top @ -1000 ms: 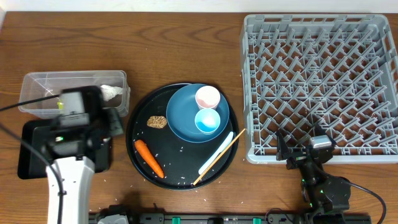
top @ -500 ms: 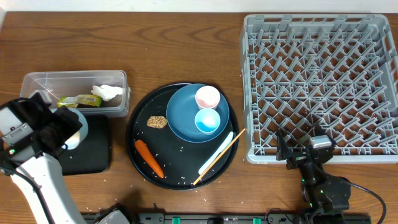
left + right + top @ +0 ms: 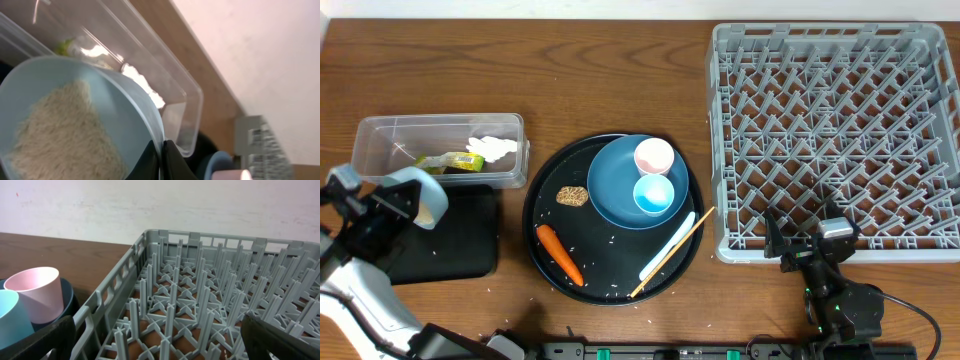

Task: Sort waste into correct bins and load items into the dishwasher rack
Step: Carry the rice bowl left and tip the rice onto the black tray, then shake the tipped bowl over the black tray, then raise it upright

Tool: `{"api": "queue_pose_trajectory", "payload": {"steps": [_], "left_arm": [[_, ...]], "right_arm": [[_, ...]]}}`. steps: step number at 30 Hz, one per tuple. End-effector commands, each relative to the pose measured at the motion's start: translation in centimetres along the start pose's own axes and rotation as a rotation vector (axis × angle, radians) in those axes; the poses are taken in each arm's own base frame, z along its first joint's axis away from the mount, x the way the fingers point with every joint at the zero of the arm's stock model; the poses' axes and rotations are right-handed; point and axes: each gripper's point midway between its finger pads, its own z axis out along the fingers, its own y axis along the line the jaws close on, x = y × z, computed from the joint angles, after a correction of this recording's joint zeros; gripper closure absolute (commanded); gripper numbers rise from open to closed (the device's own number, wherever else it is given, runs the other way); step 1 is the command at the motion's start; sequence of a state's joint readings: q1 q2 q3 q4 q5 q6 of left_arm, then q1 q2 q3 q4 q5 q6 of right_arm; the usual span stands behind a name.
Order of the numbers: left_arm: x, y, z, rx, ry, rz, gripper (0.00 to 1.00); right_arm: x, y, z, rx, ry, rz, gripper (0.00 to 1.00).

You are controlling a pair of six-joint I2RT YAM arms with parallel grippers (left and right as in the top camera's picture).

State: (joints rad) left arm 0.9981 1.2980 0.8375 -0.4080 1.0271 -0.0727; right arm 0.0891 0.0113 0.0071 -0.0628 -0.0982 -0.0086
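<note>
My left gripper is shut on the rim of the pale-blue bowl, which is tipped on its side over the black tray bin. White rice lies inside the bowl. The clear tub holds the yellow-green wrapper and the white tissue. The carrot and brown lump rest on the round black tray. My right gripper stands open at the front edge of the grey rack.
On the round tray a dark-blue plate carries a pink cup and a light-blue cup. Chopsticks and a white utensil lie at the tray's right. Rice grains are scattered on the tray.
My left arm has swung left with the bowl, uncovering the clear tub and black tray bin. The right arm has not moved.
</note>
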Motion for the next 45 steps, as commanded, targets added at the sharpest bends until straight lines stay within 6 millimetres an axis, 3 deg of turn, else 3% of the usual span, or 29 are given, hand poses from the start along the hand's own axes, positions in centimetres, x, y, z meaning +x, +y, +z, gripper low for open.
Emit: {"api": "queue_pose_trajectory", "payload": {"steps": [1, 9, 22, 25, 28, 35, 38, 45], "left_arm": [[0.6, -1.0, -0.9, 0.146, -0.011, -0.028, 0.94], [2.5, -0.8, -1.2, 0.273, -0.038, 0.001, 0.94], [1.8, -1.1, -4.6, 0.418, -0.143, -0.013, 0.94], [1.8, 0.3, -4.2, 0.346, -0.152, -0.010, 0.94], [2.0, -0.7, -4.5, 0.415, -0.147, -0.015, 0.94], [2.1, 0.4, -3.8, 0.352, -0.141, -0.027, 0.94], [2.2, -0.5, -4.1, 0.412, -0.139, -0.018, 0.94], [2.3, -0.1, -3.9, 0.395, -0.135, -0.031, 0.94]], "right_arm": [[0.1, 0.2, 0.0, -0.010, 0.001, -0.007, 0.01], [0.1, 0.2, 0.0, -0.010, 0.001, -0.007, 0.01], [0.1, 0.2, 0.0, -0.010, 0.001, -0.007, 0.01], [0.1, 0.2, 0.0, -0.010, 0.001, -0.007, 0.01], [0.1, 0.2, 0.0, -0.010, 0.001, -0.008, 0.01], [0.1, 0.2, 0.0, -0.010, 0.001, -0.008, 0.01], [0.1, 0.2, 0.0, -0.010, 0.001, -0.007, 0.01], [0.1, 0.2, 0.0, -0.010, 0.001, -0.007, 0.01]]}}
